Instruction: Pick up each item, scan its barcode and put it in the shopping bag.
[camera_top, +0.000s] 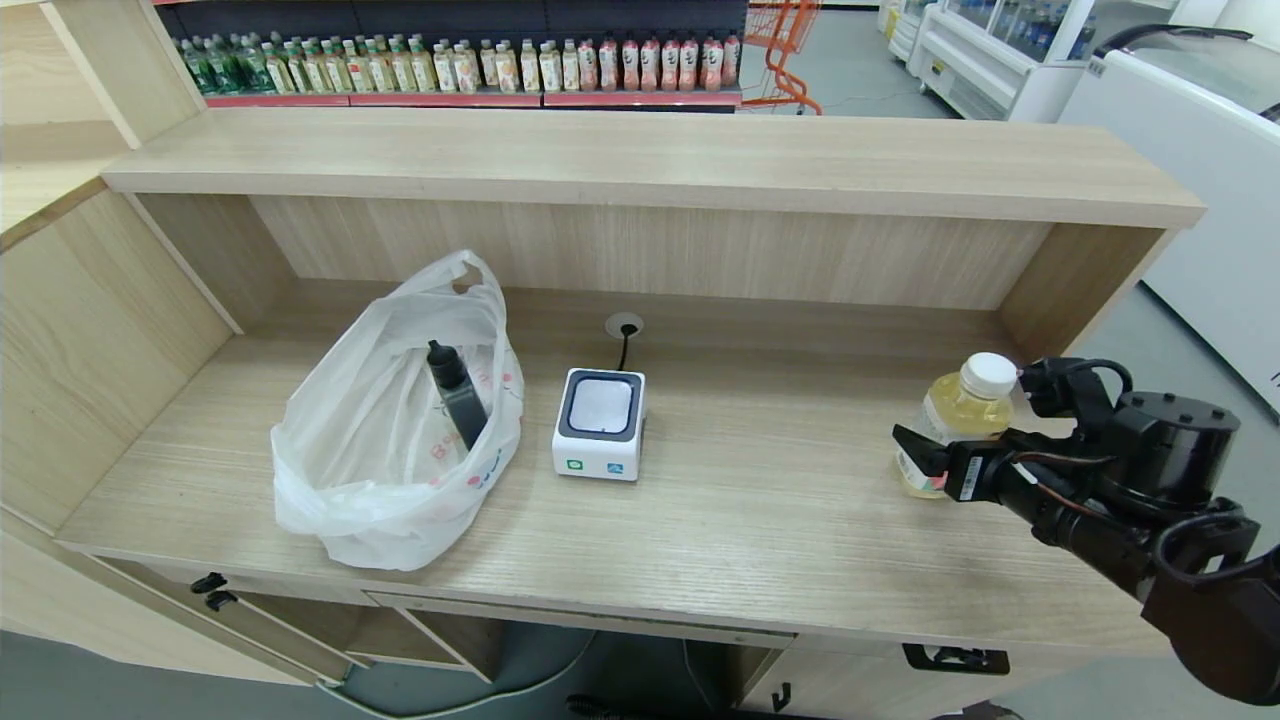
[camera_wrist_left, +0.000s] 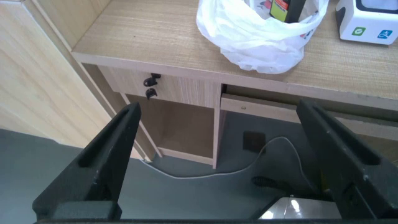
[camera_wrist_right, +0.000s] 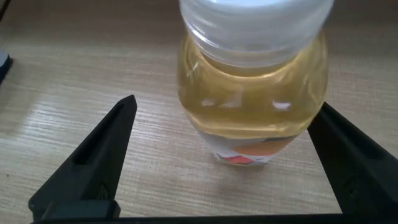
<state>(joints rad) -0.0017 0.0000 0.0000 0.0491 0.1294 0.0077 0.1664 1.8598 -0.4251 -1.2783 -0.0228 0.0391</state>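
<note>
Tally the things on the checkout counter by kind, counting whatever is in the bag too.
Bottles: 2, a clear bottle of yellow drink standing at the robot's right, and a dark bottle inside the bag
Plastic shopping bag: 1
Barcode scanner: 1
Total: 4

— What sort of place is this?
— A shop. There's a wooden checkout counter with a scanner.
— And behind it?
— Shelved bottled drinks, an orange trolley and a chest freezer.
</note>
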